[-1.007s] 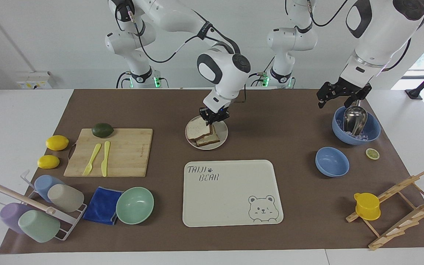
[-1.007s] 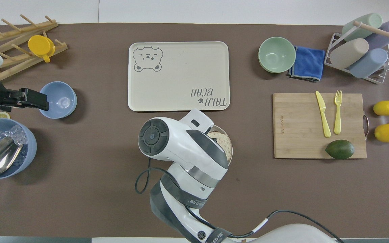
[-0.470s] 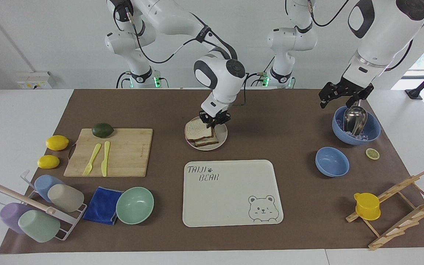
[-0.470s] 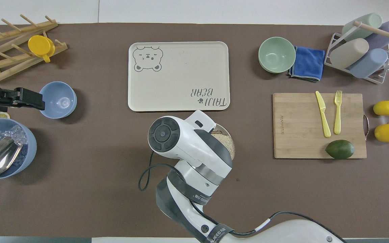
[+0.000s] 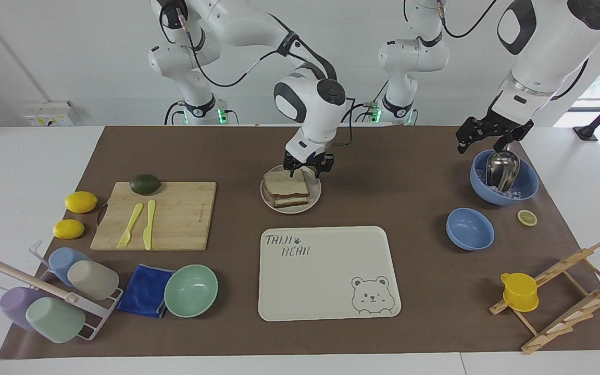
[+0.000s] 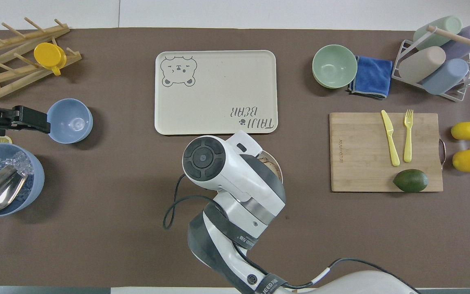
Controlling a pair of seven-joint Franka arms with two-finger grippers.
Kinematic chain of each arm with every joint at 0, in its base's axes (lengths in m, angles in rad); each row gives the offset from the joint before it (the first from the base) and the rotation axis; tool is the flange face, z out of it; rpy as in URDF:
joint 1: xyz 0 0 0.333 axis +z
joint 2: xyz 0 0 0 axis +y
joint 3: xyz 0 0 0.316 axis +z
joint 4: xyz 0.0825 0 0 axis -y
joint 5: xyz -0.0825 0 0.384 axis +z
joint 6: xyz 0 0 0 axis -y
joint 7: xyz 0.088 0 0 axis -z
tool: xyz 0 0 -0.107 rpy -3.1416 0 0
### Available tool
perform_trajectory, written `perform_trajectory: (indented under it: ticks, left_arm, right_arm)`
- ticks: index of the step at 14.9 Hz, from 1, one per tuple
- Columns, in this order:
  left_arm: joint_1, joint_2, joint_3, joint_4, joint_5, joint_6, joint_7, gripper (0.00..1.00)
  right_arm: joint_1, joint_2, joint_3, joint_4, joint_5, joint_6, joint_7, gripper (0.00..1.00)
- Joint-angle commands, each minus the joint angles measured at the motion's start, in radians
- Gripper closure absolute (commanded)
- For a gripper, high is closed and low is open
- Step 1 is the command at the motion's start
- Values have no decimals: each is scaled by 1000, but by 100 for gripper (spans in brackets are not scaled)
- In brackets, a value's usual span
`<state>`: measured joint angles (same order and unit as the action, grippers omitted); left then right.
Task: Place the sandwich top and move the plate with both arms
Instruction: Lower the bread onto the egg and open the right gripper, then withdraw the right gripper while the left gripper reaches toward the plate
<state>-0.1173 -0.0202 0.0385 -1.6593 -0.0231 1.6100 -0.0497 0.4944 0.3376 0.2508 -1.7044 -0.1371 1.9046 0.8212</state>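
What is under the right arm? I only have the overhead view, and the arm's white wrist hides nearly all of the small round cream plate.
Observer: A squarish pale brown bread slice lies flat on a second bread slice, both on the small round cream plate.
Operator: Is the right hand gripping the upper slice?
Observer: No. The right hand is open and holds nothing, just over the plate's edge nearer to the robots.

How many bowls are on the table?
3: mint-green bowl beside the blue cloth; empty blue bowl; larger blue bowl holding ice and scoop.
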Motion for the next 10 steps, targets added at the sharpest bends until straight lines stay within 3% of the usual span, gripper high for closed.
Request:
perform_trajectory:
  ticks: [1,4,8,10]
  left_arm:
    - [7,-32,-9,-66,15,42,-15,0]
    - [-7,-58,-17,-135,6,105,-90,0]
    - [-108,-50,-19,-244,-47,252,-186,0]
    - [-166,-24,-19,-292,-54,344,-231,0]
  right_arm:
    - [-112,-90,8,-12,74,-9,-16,0]
    - [-221,-153,8,-12,85,-74,-101,0]
    - [-370,-262,-4,-5,137,-223,-189,0]
    - [-383,-327,-106,-1,140,-320,-296,0]
